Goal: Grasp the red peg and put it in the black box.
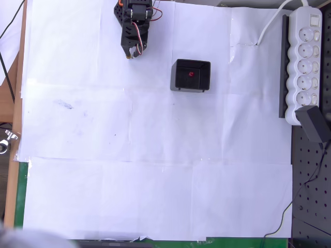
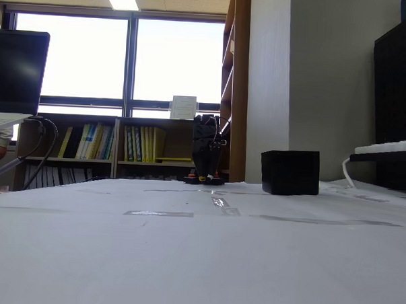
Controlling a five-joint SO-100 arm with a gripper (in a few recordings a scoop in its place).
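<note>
The red peg (image 1: 192,74) lies as a small dark-red dot inside the black box (image 1: 178,82), near its middle, in the overhead view. In the fixed view the black box (image 2: 290,172) stands on the white paper at the right and its walls hide the peg. My gripper (image 1: 132,52) is folded back at the top of the overhead view, left of the box and apart from it, fingers close together with nothing between them. From the fixed view the arm (image 2: 206,155) is a dark upright shape at the far end of the table.
White paper sheets (image 1: 155,170) cover the table. A white power strip (image 1: 305,62) and a black adapter (image 1: 314,123) lie along the right edge, with a cable (image 1: 269,23) running up. A wooden edge (image 1: 14,124) runs down the left.
</note>
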